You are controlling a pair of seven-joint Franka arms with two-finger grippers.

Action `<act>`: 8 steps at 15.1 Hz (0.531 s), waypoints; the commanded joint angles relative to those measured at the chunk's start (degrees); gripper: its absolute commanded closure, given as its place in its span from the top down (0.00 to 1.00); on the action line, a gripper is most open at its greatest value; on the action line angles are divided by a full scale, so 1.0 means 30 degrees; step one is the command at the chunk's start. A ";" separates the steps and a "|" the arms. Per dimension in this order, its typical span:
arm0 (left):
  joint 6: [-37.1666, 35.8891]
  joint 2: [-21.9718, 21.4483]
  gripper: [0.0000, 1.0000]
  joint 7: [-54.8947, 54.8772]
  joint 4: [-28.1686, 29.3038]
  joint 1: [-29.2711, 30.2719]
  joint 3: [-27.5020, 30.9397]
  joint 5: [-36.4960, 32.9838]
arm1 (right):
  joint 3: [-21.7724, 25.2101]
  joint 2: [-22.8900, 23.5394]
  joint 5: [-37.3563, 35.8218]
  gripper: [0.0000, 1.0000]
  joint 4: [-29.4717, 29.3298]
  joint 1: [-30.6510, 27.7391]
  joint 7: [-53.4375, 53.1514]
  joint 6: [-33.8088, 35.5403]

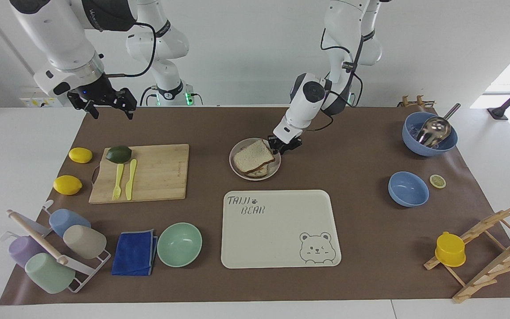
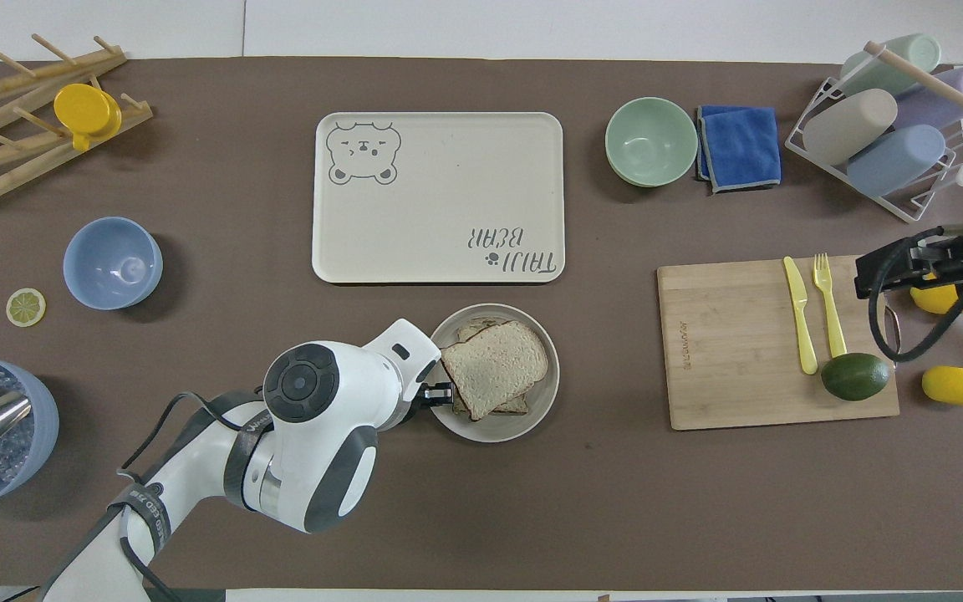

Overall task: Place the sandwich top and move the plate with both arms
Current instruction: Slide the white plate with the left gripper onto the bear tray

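The sandwich top (image 1: 252, 156) already lies on the stack on the plate (image 1: 238, 170), whose rim the left gripper (image 1: 284, 146) apparently pinches with narrowed jaws, while the right gripper (image 1: 102, 103) waits, jaws spread and empty, above the tabletop (image 1: 361, 146), so moving the plate remains.

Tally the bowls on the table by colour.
Blue bowls: 2
Green bowl: 1
Total: 3
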State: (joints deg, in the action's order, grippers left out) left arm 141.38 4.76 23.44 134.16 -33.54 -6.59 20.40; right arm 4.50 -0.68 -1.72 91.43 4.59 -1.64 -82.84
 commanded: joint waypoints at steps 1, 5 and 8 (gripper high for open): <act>0.0363 0.0024 0.00 0.0038 0.0164 -0.0363 0.0262 0.0350 | -0.0239 -0.0446 0.0016 1.00 0.0402 -0.0885 0.0896 0.0365; 0.0129 0.0024 0.00 -0.0021 -0.0011 -0.0130 0.0291 0.0438 | -0.0327 -0.0417 0.0161 1.00 0.0343 -0.1384 0.1836 0.0336; -0.2057 -0.0122 0.00 -0.0137 -0.1410 0.1009 0.0291 0.0438 | -0.0327 -0.0417 0.0192 1.00 0.0284 -0.1443 0.1836 0.0307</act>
State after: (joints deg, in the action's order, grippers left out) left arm 140.81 4.65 23.50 132.97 -33.00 -6.18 21.40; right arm 4.40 -0.89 -1.59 91.43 1.40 2.65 -82.11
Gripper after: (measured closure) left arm 0.947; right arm 0.000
